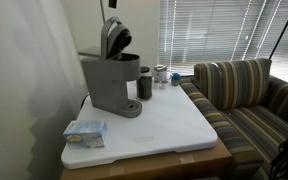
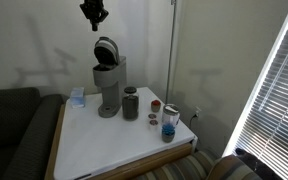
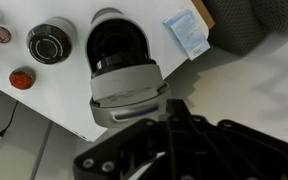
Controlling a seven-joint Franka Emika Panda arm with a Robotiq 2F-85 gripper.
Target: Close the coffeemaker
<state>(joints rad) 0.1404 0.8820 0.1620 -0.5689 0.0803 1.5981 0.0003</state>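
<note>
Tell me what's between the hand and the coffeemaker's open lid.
Nothing. In an exterior view the hand hangs above the coffeemaker's lid, apart from it, with only open air between them.

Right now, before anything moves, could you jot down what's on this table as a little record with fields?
machine: grey coffeemaker on the white tabletop
lid: tipped up, open
tool: hanging above the coffeemaker, touching nothing; shut
beside it: dark lidded jar, small jars
also: blue-white packet near the table edge
nearby: striped sofa
</note>
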